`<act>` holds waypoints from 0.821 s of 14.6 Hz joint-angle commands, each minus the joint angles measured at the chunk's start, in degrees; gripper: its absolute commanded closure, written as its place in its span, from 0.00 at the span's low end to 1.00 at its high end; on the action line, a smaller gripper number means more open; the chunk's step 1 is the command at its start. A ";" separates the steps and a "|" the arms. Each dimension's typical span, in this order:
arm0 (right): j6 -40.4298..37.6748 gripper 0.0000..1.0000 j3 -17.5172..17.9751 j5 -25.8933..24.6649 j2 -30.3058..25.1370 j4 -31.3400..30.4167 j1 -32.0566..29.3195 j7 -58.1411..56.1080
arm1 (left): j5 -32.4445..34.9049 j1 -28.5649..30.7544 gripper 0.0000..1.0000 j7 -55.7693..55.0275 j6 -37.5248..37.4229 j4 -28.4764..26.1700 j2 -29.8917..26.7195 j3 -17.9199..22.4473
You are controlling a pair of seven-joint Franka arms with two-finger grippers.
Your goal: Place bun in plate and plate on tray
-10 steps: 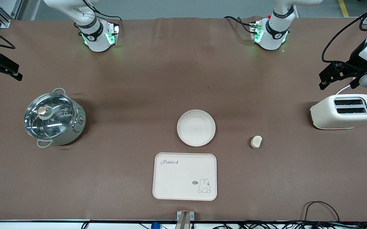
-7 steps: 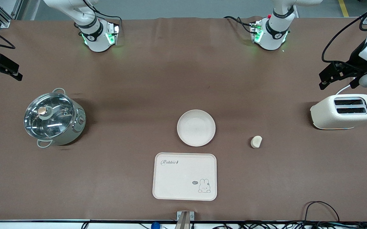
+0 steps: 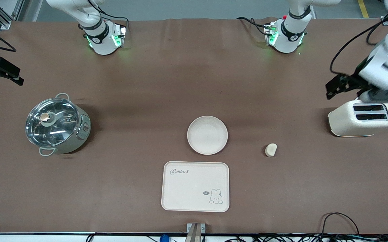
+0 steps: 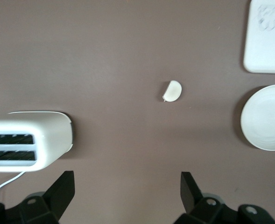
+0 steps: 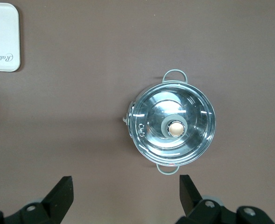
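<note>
Nearest the front camera, a cream tray [image 3: 195, 187] flat on the brown table [image 3: 140, 188], long side running between the two arms' ends of the table, "Rabbit" lettering at the corner farther from the camera toward the right arm's end, bunny drawing at the nearer corner toward the left arm's end. Just farther back, close to the tray's edge but apart from it, a round cream-white plate [image 3: 207, 135], bare and upright. Beside the plate toward the left arm's end, well apart from it, the bun [image 3: 270, 150], alone on the table, long axis tilted, rounded tip pointing away from the camera and toward the left arm's end, blunter end nearer the camera. Farther toward the left arm's end, a white two-slot toaster [image 3: 363, 118], slots up, long side along the table's length. Toward the right arm's end, a steel pot [image 3: 57, 126] under a glass lid, knob on top. Above the toaster's farther edge, the left gripper [image 3: 340, 85], raised in the air; in the left wrist view [image 4: 128, 193], fingers [image 4: 62, 189] spread wide with nothing between them, bun, plate rim and tray corner all in sight below. At the table's edge past the pot, the right gripper [image 3: 2, 71], waiting; in the right wrist view [image 5: 125, 193], fingers [image 5: 61, 195] likewise spread and bare, above the pot.
</note>
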 commanded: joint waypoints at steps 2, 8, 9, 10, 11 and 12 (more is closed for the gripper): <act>3.73 0.00 0.16 0.78 -0.28 -1.75 3.12 0.51 | -0.37 0.07 0.00 3.94 13.40 0.63 16.06 -1.84; 18.40 0.00 0.16 8.84 12.63 -2.02 10.25 7.89 | -0.81 -0.19 0.00 10.46 30.47 0.71 31.45 -4.92; 20.42 0.00 0.16 10.44 14.74 -2.01 10.52 8.16 | -0.81 -0.19 0.00 10.55 32.06 0.71 33.13 -5.18; 22.36 0.00 0.16 11.41 17.02 -1.93 11.21 8.16 | -0.81 -0.19 0.00 10.64 33.29 0.63 34.62 -5.27; 23.25 0.00 0.16 13.42 18.96 -1.93 12.35 8.25 | -0.81 -0.19 0.00 10.72 33.57 0.63 35.51 -5.27; 23.60 0.00 0.16 16.92 20.89 -1.84 12.97 9.03 | -0.81 -0.28 0.02 10.72 33.57 0.28 36.04 -5.27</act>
